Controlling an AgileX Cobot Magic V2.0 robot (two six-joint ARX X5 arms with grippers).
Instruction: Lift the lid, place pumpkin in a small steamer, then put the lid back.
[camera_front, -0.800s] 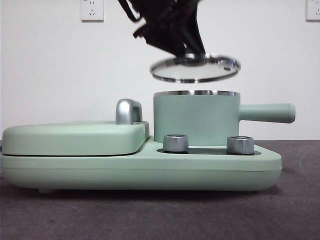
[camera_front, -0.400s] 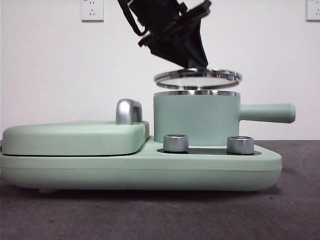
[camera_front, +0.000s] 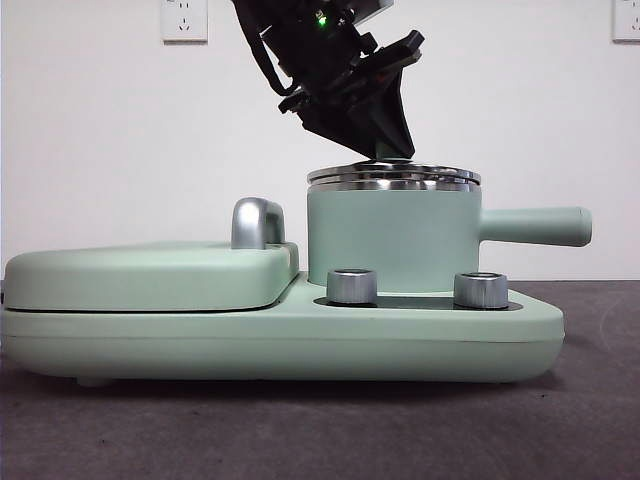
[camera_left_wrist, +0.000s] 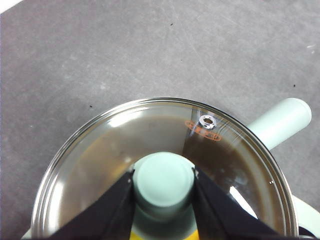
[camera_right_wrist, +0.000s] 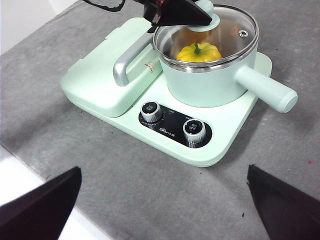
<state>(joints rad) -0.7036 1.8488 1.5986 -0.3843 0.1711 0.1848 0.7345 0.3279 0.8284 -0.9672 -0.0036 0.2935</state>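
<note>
- The left gripper (camera_left_wrist: 163, 187) is clamped on the mint-green knob (camera_left_wrist: 164, 181) of the lid (camera_left_wrist: 100, 160); in the left wrist view its two black jaws press the knob from either side; in the front view the same gripper (camera_front: 390, 150) comes down dark from the top centre of the frame.
- The lid (camera_front: 394, 175), clear glass with a shiny steel rim, sits level on the steel rim of the small steamer (camera_front: 390, 240); in the front view the two rims meet with no gap showing; a small steam vent (camera_left_wrist: 207, 120) shows in the glass.
- The pumpkin (camera_right_wrist: 199, 52), yellow-orange with a green stem, lies inside the small steamer (camera_right_wrist: 210, 85) under the lid (camera_right_wrist: 235, 30); it shows through the glass in the upper middle of the right wrist picture.
- The steamer's long side handle (camera_front: 535, 225) points toward the right edge of the front view.
- The steamer stands on the right part of the wide mint-green base (camera_front: 300, 345); two silver knobs (camera_front: 352, 286) stand in front of it; a flat mint-green cover (camera_front: 150, 275) with a chrome handle (camera_front: 255, 222) fills the left part.
- The right gripper (camera_right_wrist: 165, 205) hangs well apart from the cooker, over the grey table (camera_right_wrist: 150, 190); its jaws are spread wide at the lower corners of its wrist picture, holding nothing.
</note>
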